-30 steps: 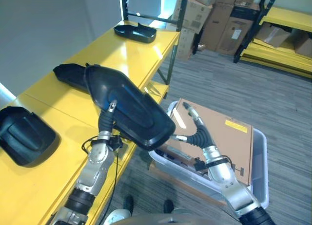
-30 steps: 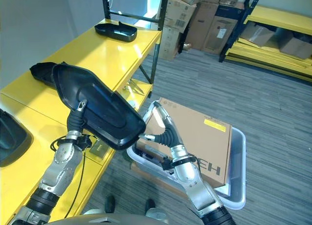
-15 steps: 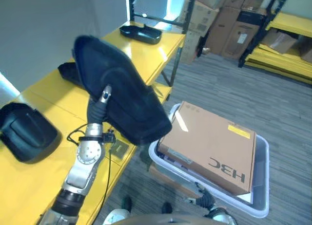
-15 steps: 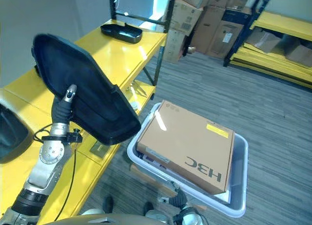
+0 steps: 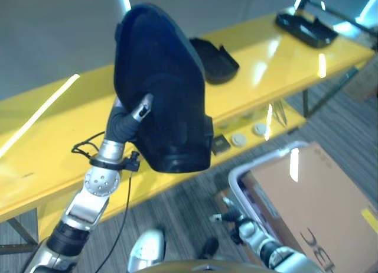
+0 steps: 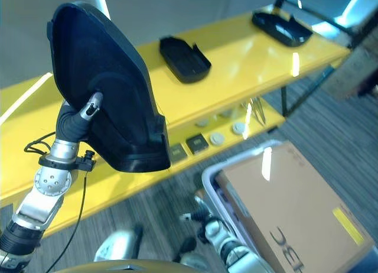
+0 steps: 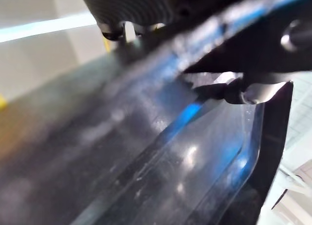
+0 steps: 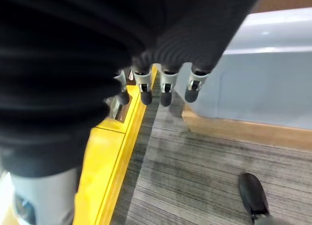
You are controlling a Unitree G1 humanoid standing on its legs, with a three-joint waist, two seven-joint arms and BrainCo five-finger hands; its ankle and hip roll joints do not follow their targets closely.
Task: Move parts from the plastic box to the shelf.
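Observation:
A large black moulded plastic part (image 5: 162, 90) stands almost upright in the air above the front edge of the yellow shelf (image 5: 53, 137). My left hand (image 5: 127, 116) is shut on it from below, a finger (image 7: 234, 91) curled over its rim (image 7: 161, 152). My right hand (image 6: 204, 223) hangs low beside the pale plastic box (image 6: 209, 172), fingers (image 8: 165, 86) relaxed and holding nothing. A brown cardboard box (image 5: 313, 202) lies on top of the plastic box.
Two more black parts (image 5: 214, 59) (image 5: 304, 28) lie farther along the shelf top. Small discs and a dark square (image 5: 239, 140) sit on the lower ledge. The plastic box wall (image 8: 263, 79) and the shelf edge (image 8: 112, 157) flank a strip of grey carpet.
The camera has swung left towards the shelf. My left hand has raised the black part and tipped it more upright. My right hand has left the part and dropped beside the plastic box.

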